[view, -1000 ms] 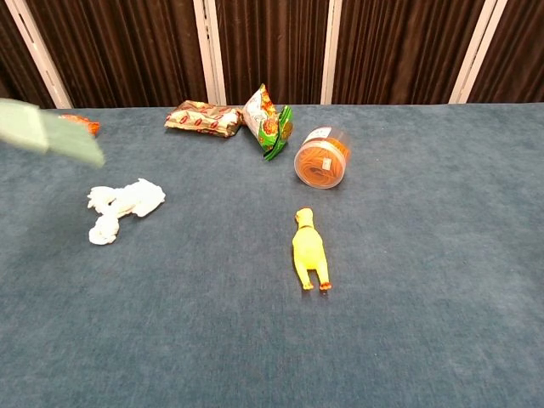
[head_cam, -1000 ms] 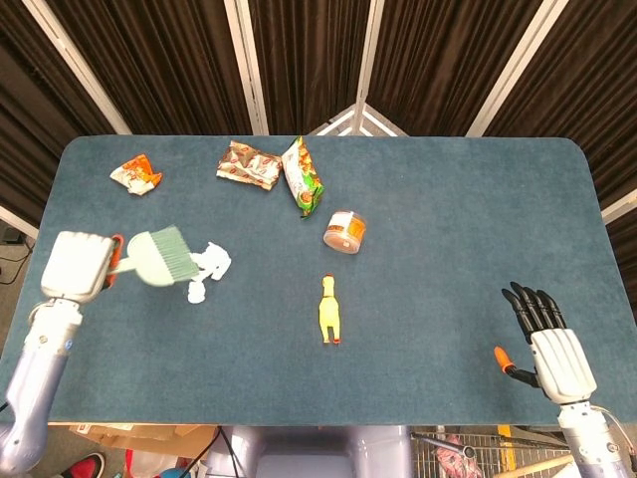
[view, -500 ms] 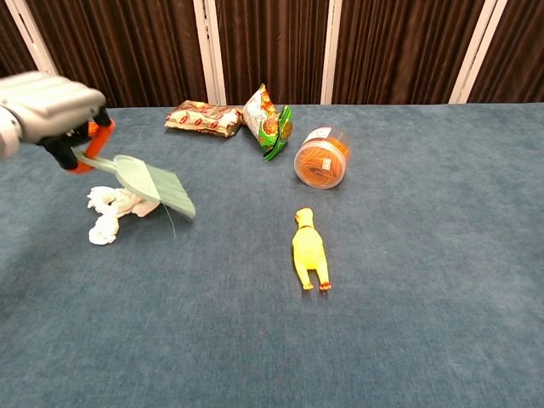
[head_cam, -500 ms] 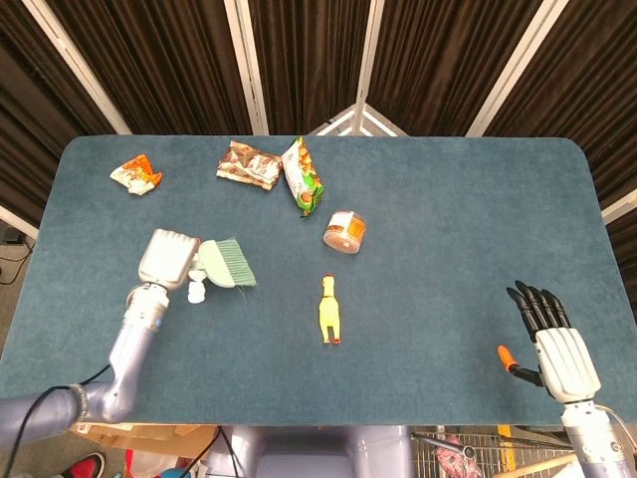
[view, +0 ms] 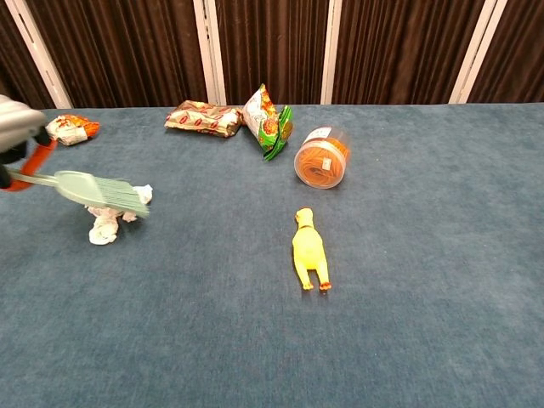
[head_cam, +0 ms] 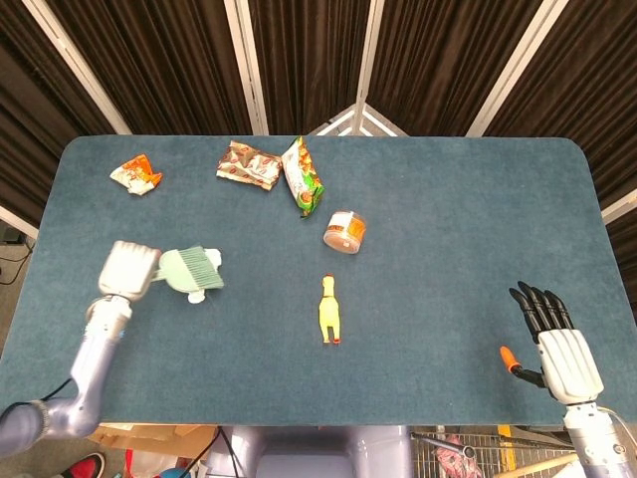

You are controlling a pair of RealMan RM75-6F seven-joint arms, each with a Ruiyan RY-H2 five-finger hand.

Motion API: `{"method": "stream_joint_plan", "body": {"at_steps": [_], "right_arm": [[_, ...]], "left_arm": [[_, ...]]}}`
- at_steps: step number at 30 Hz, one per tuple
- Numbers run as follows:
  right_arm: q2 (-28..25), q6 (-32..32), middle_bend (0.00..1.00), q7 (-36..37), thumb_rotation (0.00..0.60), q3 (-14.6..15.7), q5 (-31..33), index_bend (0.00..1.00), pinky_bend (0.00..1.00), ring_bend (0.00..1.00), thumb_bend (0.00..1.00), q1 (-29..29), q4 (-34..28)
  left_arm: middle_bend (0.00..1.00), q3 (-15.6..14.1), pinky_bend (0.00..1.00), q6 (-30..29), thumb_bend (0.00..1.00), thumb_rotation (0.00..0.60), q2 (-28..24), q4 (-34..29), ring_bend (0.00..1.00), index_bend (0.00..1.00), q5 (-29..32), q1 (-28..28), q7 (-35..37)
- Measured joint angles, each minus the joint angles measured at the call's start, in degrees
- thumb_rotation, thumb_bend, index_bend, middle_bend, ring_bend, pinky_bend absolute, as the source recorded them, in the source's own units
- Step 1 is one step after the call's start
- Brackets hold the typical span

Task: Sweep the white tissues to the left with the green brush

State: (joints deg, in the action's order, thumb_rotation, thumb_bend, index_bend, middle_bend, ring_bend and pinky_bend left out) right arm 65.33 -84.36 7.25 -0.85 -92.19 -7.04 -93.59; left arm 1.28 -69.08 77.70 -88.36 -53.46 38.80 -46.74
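- The left hand (head_cam: 127, 269) sits at the worktop's (head_cam: 448, 199) 9 o'clock side, its fingers clamped on the handle of the green brush (head_cam: 189, 270).
- The brush head lies over the white tissues (view: 109, 221), bristles fanned toward 3 o'clock; in the chest view the tissues show just under and below the bristles.
- The right hand (head_cam: 555, 344) rests near the 4 o'clock corner, palm down, its dark fingers (head_cam: 537, 307) straight, slightly apart and holding nothing.
- A yellow rubber chicken (head_cam: 329, 310) lies near the middle, with an orange-lidded jar (head_cam: 344, 231) on its side at its 12 o'clock.
- Two snack packets (head_cam: 281, 169) lie toward 11 o'clock; a crumpled orange wrapper (head_cam: 135, 174) lies at 10 o'clock.
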Motion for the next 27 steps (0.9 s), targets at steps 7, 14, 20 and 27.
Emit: {"method": "stream_joint_plan", "body": {"at_steps": [7, 14, 20, 27], "right_arm": [[0.25, 0.12, 0.00, -0.50, 0.600, 0.00, -0.10, 0.00, 0.00, 0.00, 0.34, -0.09, -0.03], [0.49, 0.05, 0.00, -1.25, 0.600, 0.04, -0.15, 0.00, 0.00, 0.00, 0.34, -0.03, -0.11], [0.73, 0.08, 0.00, -1.71, 0.600, 0.00, -0.17, 0.00, 0.00, 0.00, 0.34, -0.05, -0.08], [0.71, 0.16, 0.00, -1.55, 0.600, -0.17, 0.02, 0.00, 0.00, 0.00, 0.34, -0.14, 0.08]], "left_arm": [[0.94, -4.24, 0.97, -0.12, 0.93, 0.600, -11.56, -4.25, 1.00, 0.68, -4.40, -3.37, 2.94], [0.94, -5.44, 0.97, -1.33, 0.93, 0.600, -18.88, -6.24, 1.00, 0.68, -9.03, -6.25, 9.96], [0.94, -2.00, 0.97, -6.52, 0.93, 0.600, -19.62, -7.45, 1.00, 0.67, -13.36, -7.92, 18.31], [0.94, 0.31, 0.97, -9.84, 0.93, 0.600, -16.04, -12.10, 1.00, 0.67, -20.10, -8.55, 21.19]]}}
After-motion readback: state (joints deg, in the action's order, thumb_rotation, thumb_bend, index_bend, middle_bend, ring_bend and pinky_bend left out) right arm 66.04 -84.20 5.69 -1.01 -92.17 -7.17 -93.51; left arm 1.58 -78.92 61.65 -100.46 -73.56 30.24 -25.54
